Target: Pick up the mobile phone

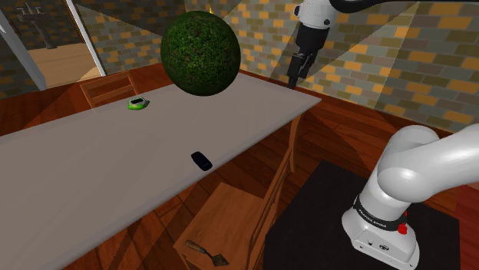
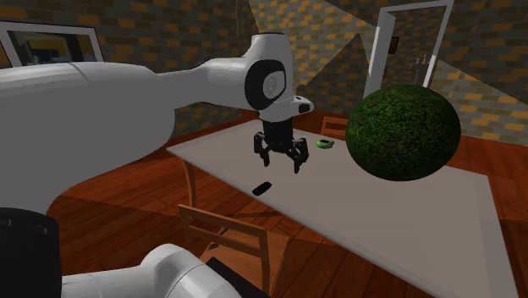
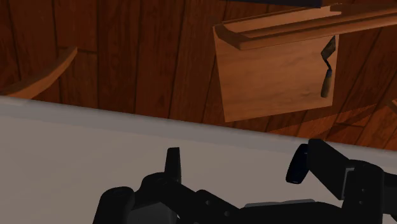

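Mobile phone (image 1: 202,160): small, dark, flat slab with rounded ends. It lies flat on the table (image 1: 92,176), near the chair-side edge, with nothing touching it.
Gripper (image 2: 280,161): all black, its two fingers (image 2: 297,161) spread wide with nothing between them. It points downward, hanging in the air above the table, apart from the phone.
Arm (image 2: 127,102): glossy white with dark joints, stretched out over the table.
Table: long rectangle with a plain matte grey top.
Chair (image 1: 230,211): brown wood, at the table's edge.
Trowel (image 1: 206,251): wooden handle, lying on the chair seat.
Sphere (image 1: 199,52): large, with a leafy green texture.
Small green item (image 1: 138,103): bright green, on the table near its far edge.
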{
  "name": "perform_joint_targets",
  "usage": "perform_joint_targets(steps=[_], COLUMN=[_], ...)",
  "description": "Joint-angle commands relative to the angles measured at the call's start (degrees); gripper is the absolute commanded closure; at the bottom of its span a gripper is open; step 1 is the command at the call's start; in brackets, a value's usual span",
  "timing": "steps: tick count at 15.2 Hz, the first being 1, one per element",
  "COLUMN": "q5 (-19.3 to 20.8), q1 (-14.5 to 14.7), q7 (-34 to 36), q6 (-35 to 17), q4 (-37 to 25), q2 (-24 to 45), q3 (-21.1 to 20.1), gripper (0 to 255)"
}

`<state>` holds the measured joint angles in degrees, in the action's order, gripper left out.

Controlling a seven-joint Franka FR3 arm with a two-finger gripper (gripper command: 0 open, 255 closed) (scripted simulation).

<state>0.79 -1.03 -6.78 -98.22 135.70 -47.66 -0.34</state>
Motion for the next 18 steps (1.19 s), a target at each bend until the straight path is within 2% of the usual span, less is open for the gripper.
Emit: perform_joint_targets(steps=[1, 9, 18], q5=[0.0, -3.3, -3.8], q1=[0.0, 1.2, 1.5], q7=[0.0, 8.4, 18.2], q6=[0.0, -11.6, -23.3], q4=[0.0, 2.0, -1.8], q2=[0.0, 10.9, 27.8], q3=[0.0, -6.5, -13.5], gripper=[0, 0, 0])
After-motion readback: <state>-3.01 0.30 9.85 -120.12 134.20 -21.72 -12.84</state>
